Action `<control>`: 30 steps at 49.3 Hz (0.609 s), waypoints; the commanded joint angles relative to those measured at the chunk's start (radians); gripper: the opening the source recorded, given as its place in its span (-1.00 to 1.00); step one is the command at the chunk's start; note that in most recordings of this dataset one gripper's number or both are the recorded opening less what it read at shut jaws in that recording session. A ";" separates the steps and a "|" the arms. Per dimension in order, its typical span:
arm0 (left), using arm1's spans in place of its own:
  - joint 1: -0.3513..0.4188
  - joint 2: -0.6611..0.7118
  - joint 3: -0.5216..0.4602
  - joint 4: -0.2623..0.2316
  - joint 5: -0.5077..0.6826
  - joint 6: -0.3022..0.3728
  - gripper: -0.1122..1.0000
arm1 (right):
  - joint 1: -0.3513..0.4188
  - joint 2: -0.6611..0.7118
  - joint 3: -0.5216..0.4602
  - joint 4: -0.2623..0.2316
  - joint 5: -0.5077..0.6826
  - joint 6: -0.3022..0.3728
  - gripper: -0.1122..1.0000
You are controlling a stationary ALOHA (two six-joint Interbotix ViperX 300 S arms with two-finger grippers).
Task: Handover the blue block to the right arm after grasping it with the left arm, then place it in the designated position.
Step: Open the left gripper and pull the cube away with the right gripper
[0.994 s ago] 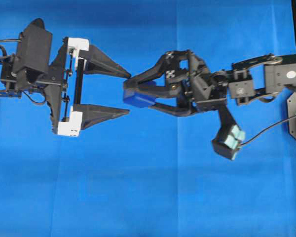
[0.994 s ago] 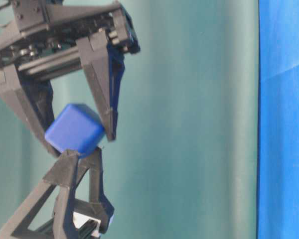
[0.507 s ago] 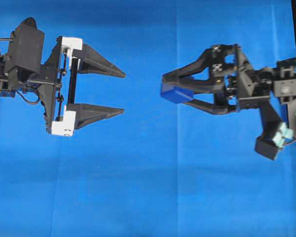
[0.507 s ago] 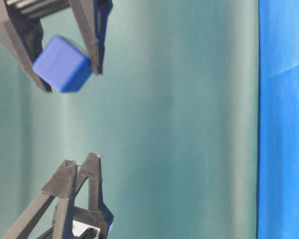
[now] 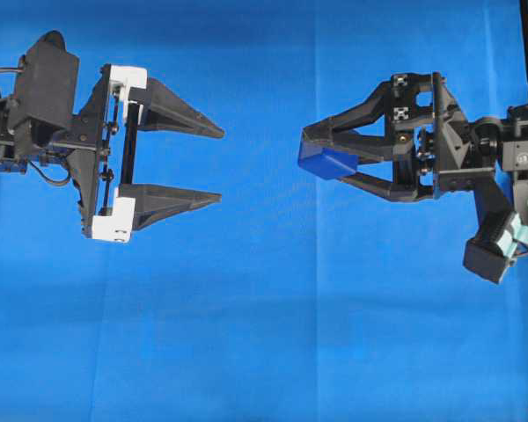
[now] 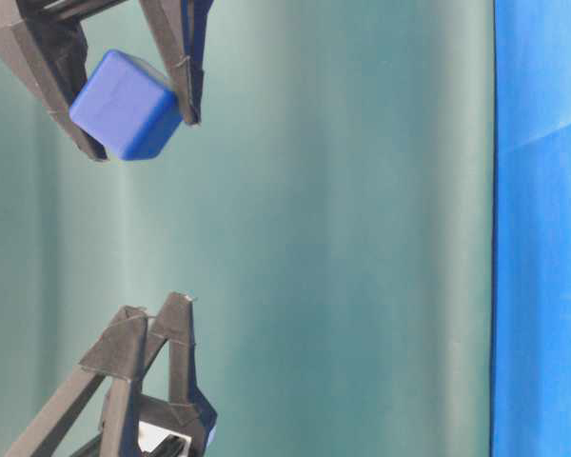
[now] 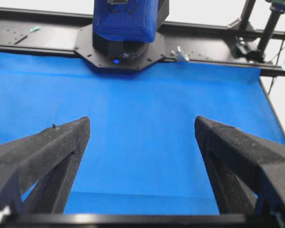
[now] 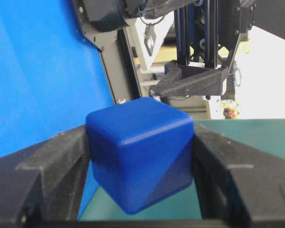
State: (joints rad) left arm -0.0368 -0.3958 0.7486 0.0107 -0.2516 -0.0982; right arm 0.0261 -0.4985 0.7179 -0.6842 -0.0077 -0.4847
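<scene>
The all-black right end effector (image 5: 309, 154) is clamped on the small dark-blue cube (image 5: 327, 163). The white-mounted left end effector (image 5: 222, 165) is spread wide, holding nothing. No readable writing anywhere.

left end effector (image 5: 209, 164) at left, block (image 5: 327, 162) between right end effector (image 5: 310, 156) fingers, well apart

The left hand (image 7: 142, 142) stands wide open, its two black fingers (image 7: 47, 156) framing bare blue cloth (image 7: 142, 109) on the counter; nothing lies between them. Beyond the cloth's far edge sits a black octagonal base plate (image 7: 123, 50) on a dark rail (image 7: 38, 40); the blue cube in the right hand shows in front of it.
</scene>
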 commanded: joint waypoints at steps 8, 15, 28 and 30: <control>0.003 -0.015 -0.011 0.000 -0.006 0.002 0.88 | 0.002 -0.006 -0.014 0.006 0.000 0.011 0.16; 0.003 -0.015 -0.014 0.002 -0.006 0.003 0.88 | 0.002 -0.006 -0.015 0.037 0.000 0.071 0.16; 0.003 -0.015 -0.015 0.002 -0.008 0.011 0.88 | 0.003 -0.015 -0.011 0.091 0.002 0.321 0.16; 0.002 -0.015 -0.015 0.002 -0.008 0.011 0.88 | 0.003 -0.015 -0.011 0.094 0.002 0.370 0.16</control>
State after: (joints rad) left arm -0.0368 -0.3942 0.7486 0.0107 -0.2531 -0.0905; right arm 0.0276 -0.5016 0.7179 -0.5998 -0.0031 -0.1687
